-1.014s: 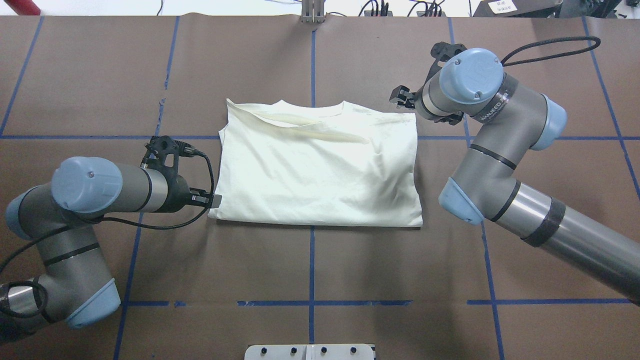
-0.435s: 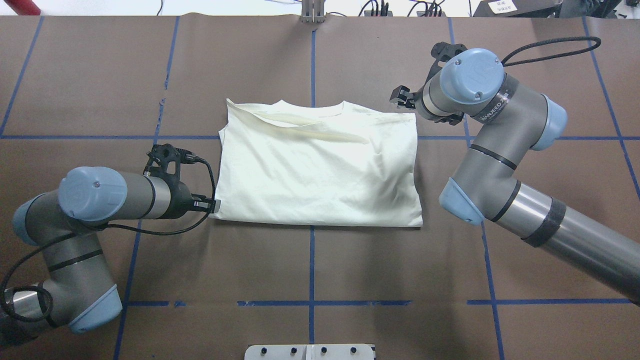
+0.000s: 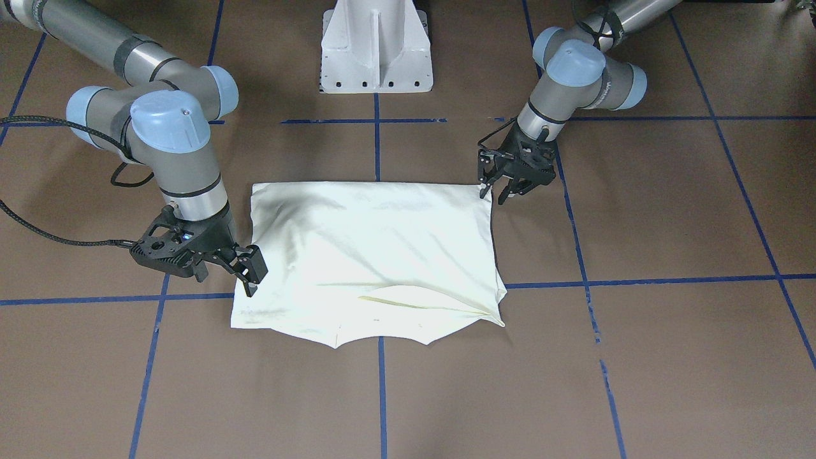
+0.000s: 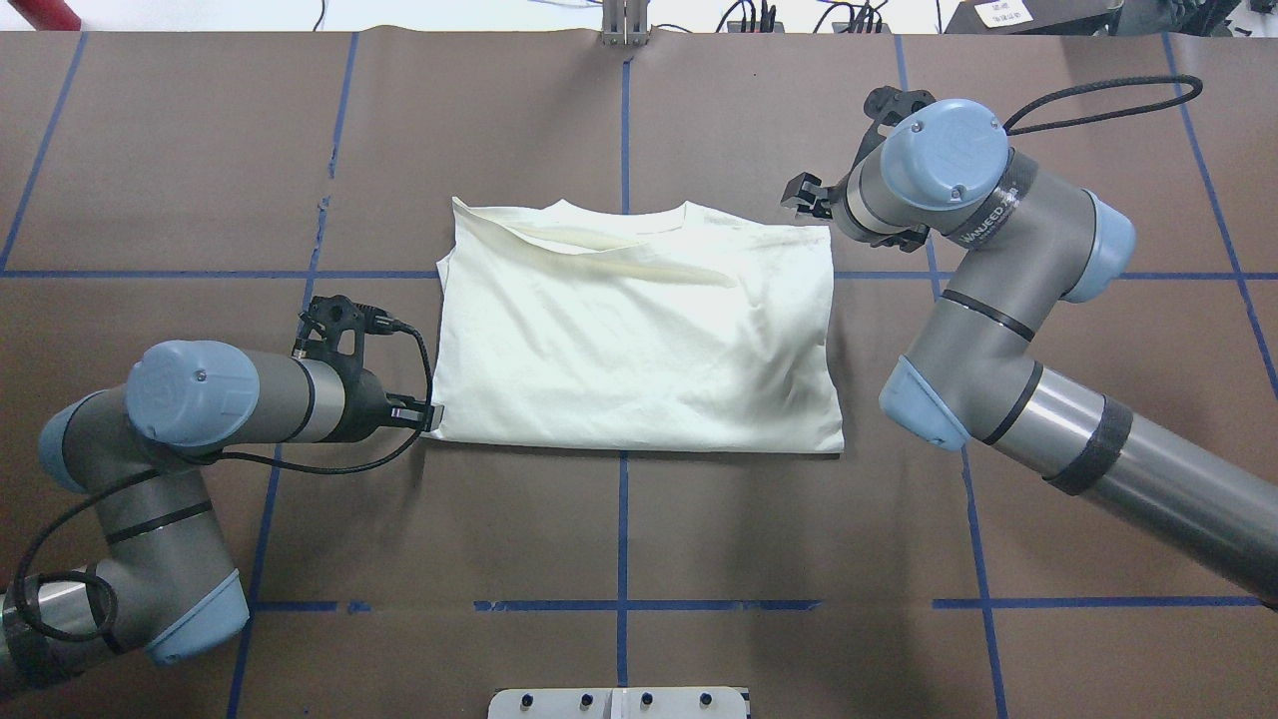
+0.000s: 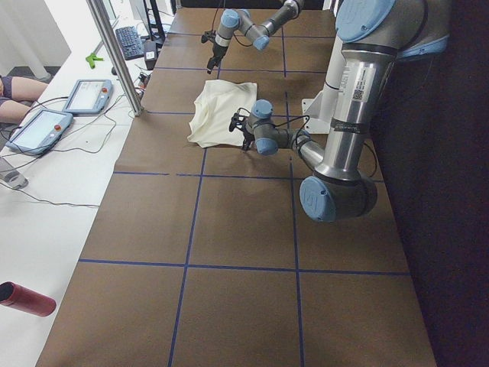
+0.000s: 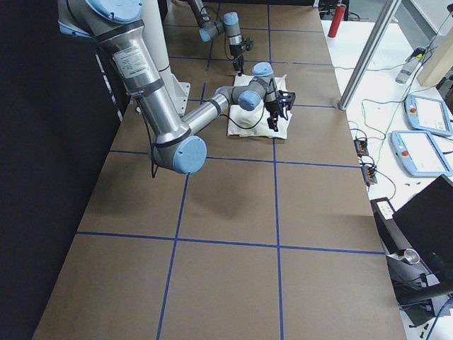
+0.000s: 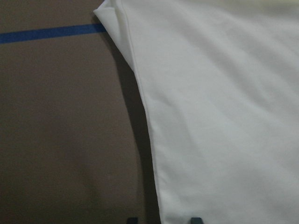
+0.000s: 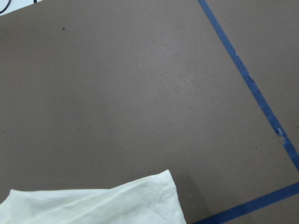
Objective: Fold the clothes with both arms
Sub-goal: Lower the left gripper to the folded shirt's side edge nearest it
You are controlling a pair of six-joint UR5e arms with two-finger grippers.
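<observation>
The clothes are one cream shirt point(image 4: 639, 340), folded into a rectangle with its plain side up, lying flat at the table's centre point(image 3: 370, 255). My left gripper point(image 4: 431, 414) is low at the shirt's near left corner and open. In the left wrist view its two fingertips point(image 7: 196, 219) straddle the folded edge point(image 7: 145, 116). My right gripper point(image 4: 804, 195) hovers just off the far right corner point(image 3: 228, 275) with its fingers spread and nothing between them. The right wrist view shows only that corner point(image 8: 154, 196) over bare table. The print is hidden.
Blue tape lines point(image 4: 623, 529) grid the brown table. The white pedestal base point(image 3: 376, 51) stands at the robot's side. Beyond the far edge are a metal post point(image 5: 114, 53), two teach pendants point(image 5: 88, 95) and a red cylinder point(image 5: 27, 298).
My left arm has lowered its gripper a little at the shirt's near left corner. The right arm has barely moved.
</observation>
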